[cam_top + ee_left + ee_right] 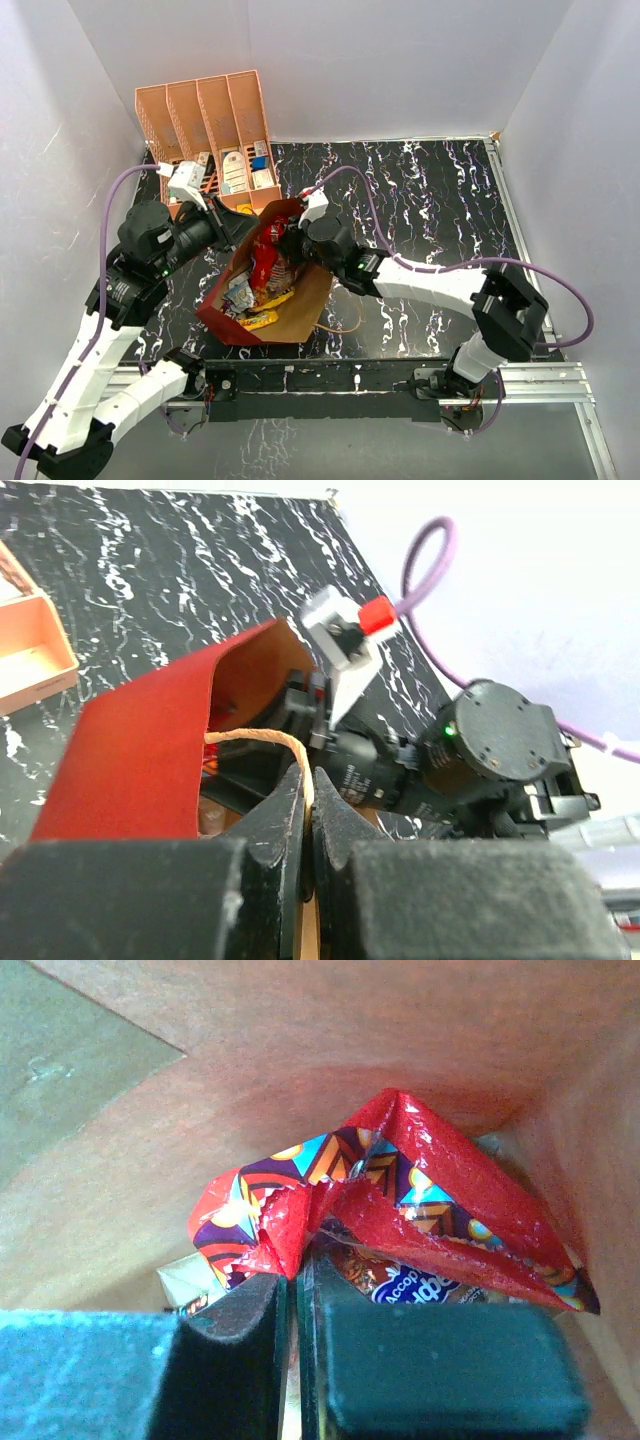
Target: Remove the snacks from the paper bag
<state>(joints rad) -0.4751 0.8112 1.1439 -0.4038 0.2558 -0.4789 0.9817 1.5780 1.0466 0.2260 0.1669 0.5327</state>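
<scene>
The dark red paper bag (225, 318) lies on the black marbled table with its mouth toward the right and its brown inside showing. My left gripper (308, 780) is shut on its tan loop handle (262, 739) and holds the red upper wall (140, 760) up. My right gripper (296, 1270) is inside the bag, shut on the crinkled top edge of the large red sweets bag (400, 1180), which also shows in the top view (268, 252). Small yellow, orange and silver-blue packets (252, 300) lie deeper in the bag.
A peach slotted file rack (205, 120) with small white and blue boxes stands at the back left, right behind the bag. A second loop handle (345, 322) lies on the table by the bag's right side. White walls enclose the table.
</scene>
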